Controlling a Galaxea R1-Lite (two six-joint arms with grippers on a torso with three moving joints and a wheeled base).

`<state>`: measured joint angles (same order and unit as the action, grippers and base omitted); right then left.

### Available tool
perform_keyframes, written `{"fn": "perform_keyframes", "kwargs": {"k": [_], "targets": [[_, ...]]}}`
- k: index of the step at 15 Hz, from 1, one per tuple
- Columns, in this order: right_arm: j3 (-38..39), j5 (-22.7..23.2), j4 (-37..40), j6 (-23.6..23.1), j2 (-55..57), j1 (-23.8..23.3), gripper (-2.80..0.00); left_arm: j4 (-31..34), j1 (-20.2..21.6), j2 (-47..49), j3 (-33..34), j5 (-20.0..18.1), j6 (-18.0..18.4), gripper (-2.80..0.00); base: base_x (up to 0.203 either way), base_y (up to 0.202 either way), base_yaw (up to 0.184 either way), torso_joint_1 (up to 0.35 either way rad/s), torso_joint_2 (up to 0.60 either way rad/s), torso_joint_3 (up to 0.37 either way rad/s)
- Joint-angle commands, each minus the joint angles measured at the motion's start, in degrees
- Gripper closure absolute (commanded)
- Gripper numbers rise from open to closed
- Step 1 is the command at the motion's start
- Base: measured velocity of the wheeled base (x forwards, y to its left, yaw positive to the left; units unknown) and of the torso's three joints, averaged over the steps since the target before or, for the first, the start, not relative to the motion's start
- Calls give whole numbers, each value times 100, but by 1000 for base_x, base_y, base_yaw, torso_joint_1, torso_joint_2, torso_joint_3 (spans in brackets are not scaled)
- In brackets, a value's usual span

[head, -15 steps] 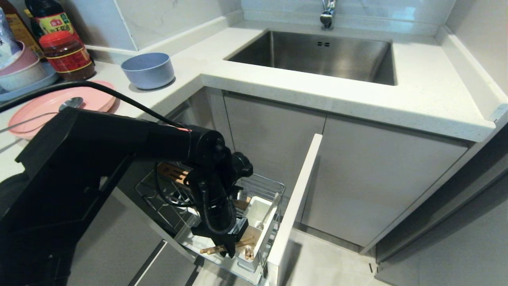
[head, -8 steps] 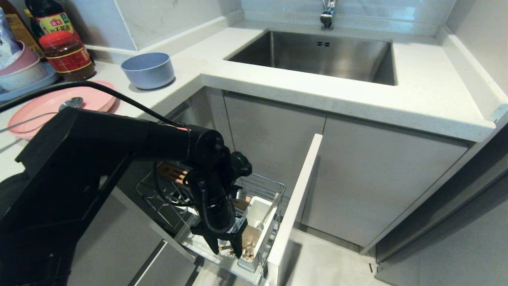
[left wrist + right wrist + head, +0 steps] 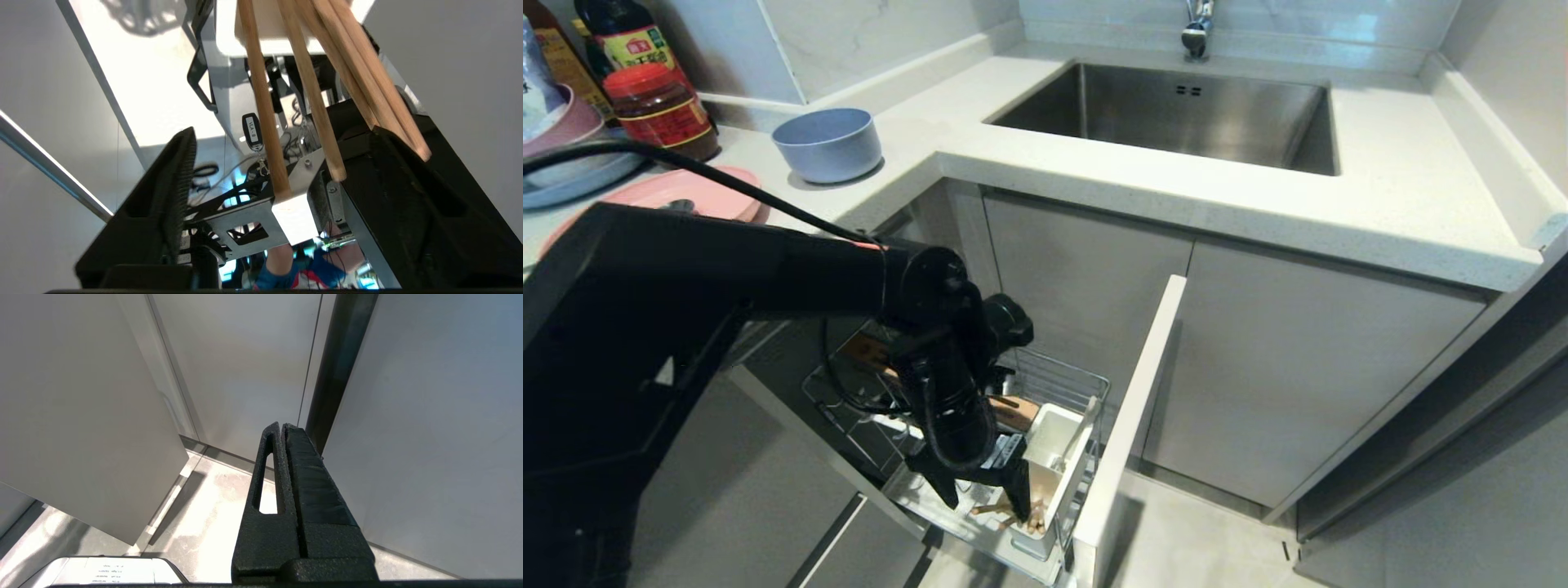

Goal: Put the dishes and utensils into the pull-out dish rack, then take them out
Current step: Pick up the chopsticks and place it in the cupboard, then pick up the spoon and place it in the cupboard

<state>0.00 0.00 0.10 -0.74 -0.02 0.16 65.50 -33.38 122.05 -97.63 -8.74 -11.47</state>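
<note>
**Chopsticks Stand in Utensil Box**

The left gripper hangs with ribbed black fingers spread wide, gripping nothing, beside round wooden chopsticks leaning in the white plastic utensil box of the chrome wire dish rack. The right gripper is pressed closed beside smooth grey cabinet fronts.

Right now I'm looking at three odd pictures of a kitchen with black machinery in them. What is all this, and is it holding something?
It is a two-armed robot. The wide picture comes from a camera on its head; the other two come from cameras on its wrists. In the wide one, the left arm reaches down into a pull-out dish rack below the worktop. Its left pincer stands open over the wooden chopsticks, which lean in the rack's white utensil box; nothing is held. The left wrist picture shows those chopsticks up close between the open fingers. On the worktop sit a pink plate and a blue-grey bowl. The right pincer is shut, parked beside the cabinets.
</note>
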Motion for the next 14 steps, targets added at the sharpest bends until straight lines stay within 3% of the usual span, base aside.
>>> {"fn": "perform_keyframes", "kwargs": {"k": [1,7,14], "targets": [[0,0,-1,-5,2,2,0,45,-7,-391,28,2,-18,0,0,0,0,0,0,0],[0,0,-1,-5,2,2,0,116,-21,-1453,69,189,-185,0,0,0,0,0,0,0],[0,0,-1,-5,2,2,0,74,30,-3031,-30,787,-489,0,0,0,0,0,0,0]]}}
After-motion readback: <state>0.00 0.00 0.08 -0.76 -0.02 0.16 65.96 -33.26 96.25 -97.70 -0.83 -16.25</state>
